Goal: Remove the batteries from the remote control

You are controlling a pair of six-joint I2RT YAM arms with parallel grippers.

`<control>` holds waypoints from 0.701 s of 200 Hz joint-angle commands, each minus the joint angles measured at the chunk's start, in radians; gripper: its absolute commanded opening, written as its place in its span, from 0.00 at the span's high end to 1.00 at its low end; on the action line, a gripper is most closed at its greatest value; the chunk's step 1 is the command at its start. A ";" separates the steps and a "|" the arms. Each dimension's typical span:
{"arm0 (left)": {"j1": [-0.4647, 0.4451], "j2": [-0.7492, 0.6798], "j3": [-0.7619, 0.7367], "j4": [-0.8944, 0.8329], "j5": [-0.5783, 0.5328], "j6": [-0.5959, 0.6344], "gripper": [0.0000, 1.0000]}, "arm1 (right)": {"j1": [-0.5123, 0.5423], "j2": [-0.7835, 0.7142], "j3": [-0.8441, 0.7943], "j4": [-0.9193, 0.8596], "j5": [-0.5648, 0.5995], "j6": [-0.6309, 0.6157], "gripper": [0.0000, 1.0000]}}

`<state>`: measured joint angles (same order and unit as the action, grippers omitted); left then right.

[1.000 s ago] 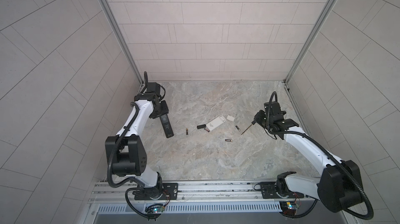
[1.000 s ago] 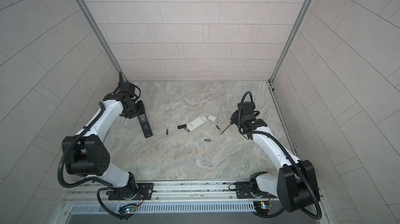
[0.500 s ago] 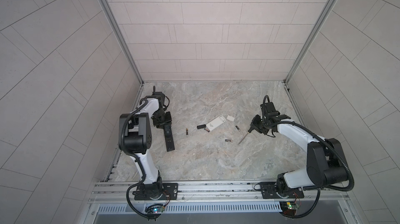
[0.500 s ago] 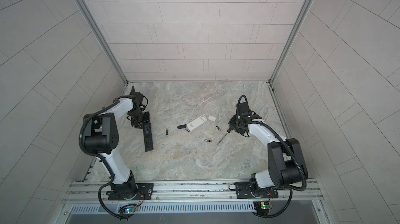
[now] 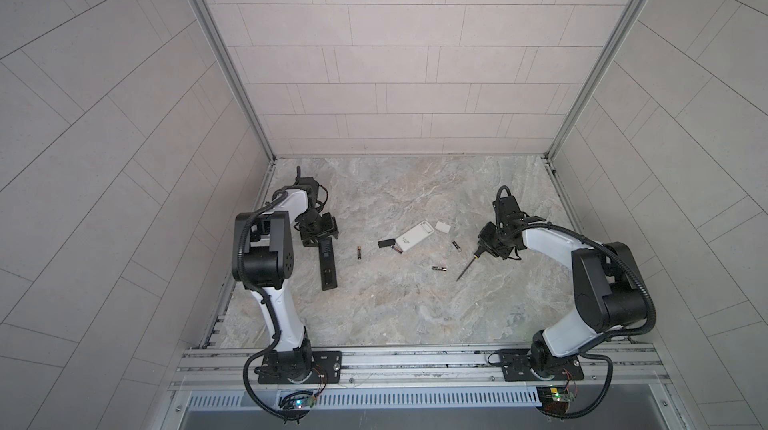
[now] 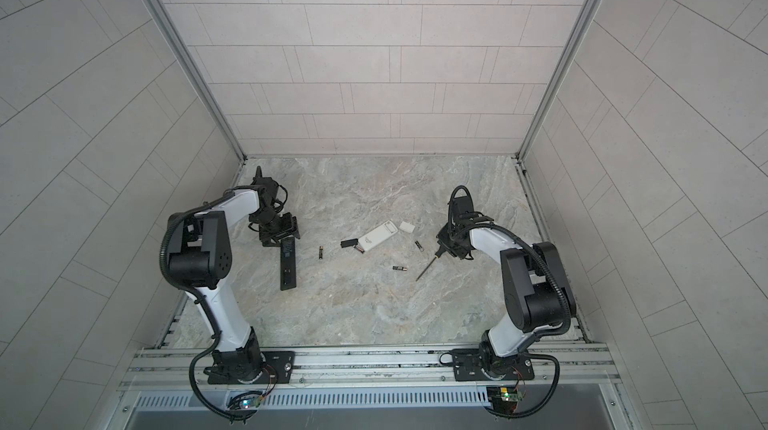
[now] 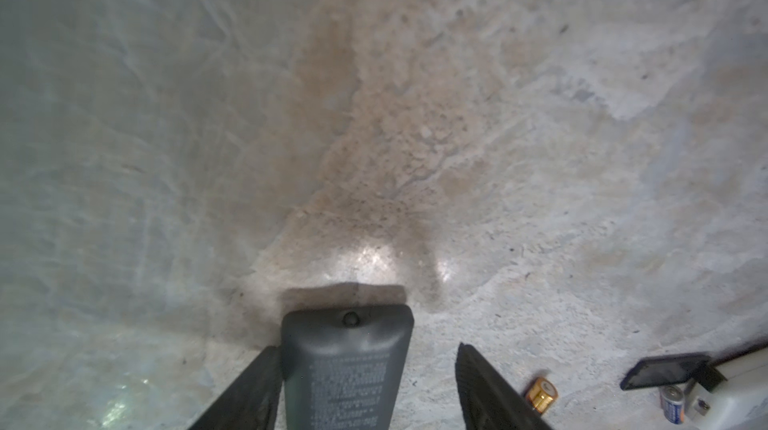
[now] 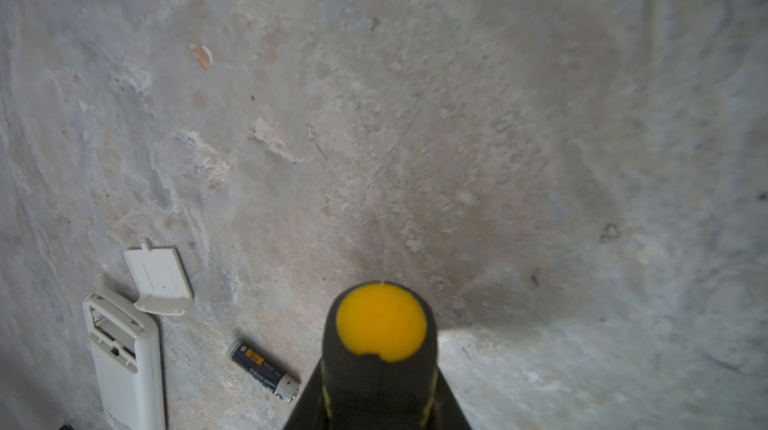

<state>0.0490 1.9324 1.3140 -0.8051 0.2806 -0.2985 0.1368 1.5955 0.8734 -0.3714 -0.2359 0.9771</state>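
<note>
Three batteries (image 5: 439, 269) plainly out and loose on the marble table (image 5: 395, 316); reads as close to finished. Nearest the rail (image 5: 415, 359), the black remote (image 5: 327, 266), flat, label side up, near bay seemingly uncovered, contents too small to tell. Next out, the first battery (image 6: 399, 268), just beside the tip of the screwdriver (image 5: 466, 269). Further back, a second battery (image 5: 358, 252) between the two remotes and a third battery (image 5: 456, 246) near the right gripper (image 5: 483, 246), clamped on the screwdriver's black-and-yellow handle. Beyond, the left gripper (image 7: 365, 349) straddling the black remote's far end, jaws apart, a clear gap on one side, so no grip. Then the black cover (image 5: 386, 243), the white remote (image 8: 120, 357) with its bay bare in the right wrist view, and the white cover (image 8: 158, 280) just beside it. Possibly a fourth battery (image 7: 672, 403) at the white remote's end, seen from the left wrist and both external views. Left to do, at most: checking the black remote's bay and setting the screwdriver down.
</note>
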 commanded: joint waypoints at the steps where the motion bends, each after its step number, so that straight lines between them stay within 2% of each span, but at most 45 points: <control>1: -0.010 -0.055 -0.017 0.020 0.019 -0.002 0.25 | 0.000 0.001 0.006 -0.014 0.096 0.004 0.59; 21: -0.010 -0.127 -0.037 0.043 -0.003 -0.001 0.23 | 0.001 -0.011 0.013 -0.034 0.122 0.002 0.37; 28: -0.010 -0.158 -0.047 0.053 -0.014 0.001 0.23 | 0.000 -0.018 0.014 -0.042 0.135 0.003 0.23; 33: -0.010 -0.179 -0.054 0.061 -0.024 0.001 0.23 | 0.000 -0.021 0.014 -0.043 0.142 0.001 0.18; 37: -0.009 -0.200 -0.062 0.067 -0.032 0.006 0.22 | 0.000 -0.024 0.016 -0.046 0.147 -0.003 0.05; 41: -0.010 -0.219 -0.067 0.075 -0.038 0.011 0.22 | 0.000 -0.026 0.020 -0.049 0.148 -0.005 0.02; 65: -0.010 -0.347 -0.133 0.141 -0.105 0.038 0.21 | 0.000 -0.049 0.040 -0.059 0.166 -0.046 0.00; 88: -0.010 -0.500 -0.250 0.261 -0.176 0.045 0.15 | 0.002 -0.107 0.076 -0.116 0.245 -0.122 0.01; 95: -0.009 -0.550 -0.293 0.302 -0.200 0.045 0.12 | 0.002 -0.138 0.081 -0.122 0.276 -0.153 0.01; 101: -0.010 -0.592 -0.333 0.340 -0.213 0.051 0.01 | 0.002 -0.169 0.078 -0.115 0.299 -0.180 0.00; 126: -0.009 -0.755 -0.553 0.602 -0.328 0.089 0.00 | 0.005 -0.313 0.032 -0.033 0.466 -0.295 0.01; 140: -0.009 -0.804 -0.679 0.781 -0.371 0.152 0.00 | 0.007 -0.402 -0.052 0.104 0.589 -0.386 0.00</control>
<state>0.0429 1.1950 0.8047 -0.3405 0.0452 -0.2359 0.1387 1.3151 0.9096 -0.4049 0.1093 0.7601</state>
